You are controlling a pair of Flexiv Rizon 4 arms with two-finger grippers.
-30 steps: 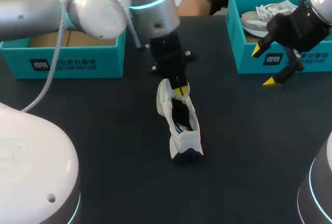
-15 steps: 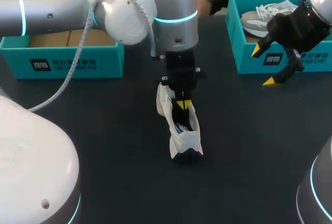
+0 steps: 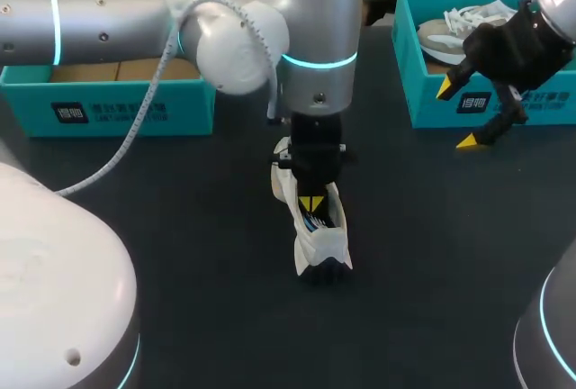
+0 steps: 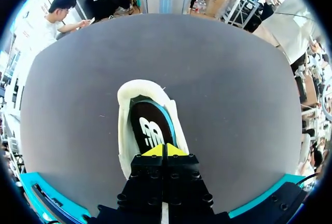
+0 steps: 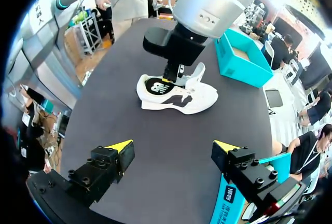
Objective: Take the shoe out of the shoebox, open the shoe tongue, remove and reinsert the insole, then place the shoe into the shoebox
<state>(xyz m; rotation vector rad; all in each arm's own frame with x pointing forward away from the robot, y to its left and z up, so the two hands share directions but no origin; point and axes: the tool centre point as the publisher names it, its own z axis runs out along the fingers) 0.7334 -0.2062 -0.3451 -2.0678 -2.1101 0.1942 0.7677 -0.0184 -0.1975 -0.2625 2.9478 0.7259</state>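
Bright, even light from overhead is falling on the dark table (image 3: 180, 227), which is soaking it up and throwing back almost no glare. The left arm (image 3: 319, 11) is shining with broad white highlights on its silver shell, flaring nearly to pure white in the right wrist view. The shoe (image 3: 319, 243) is casting only a faint, soft shadow close beneath itself, its white upper looking almost washed out, and the black left gripper (image 4: 165, 150) is sitting in its own shade with its yellow tips catching the light.
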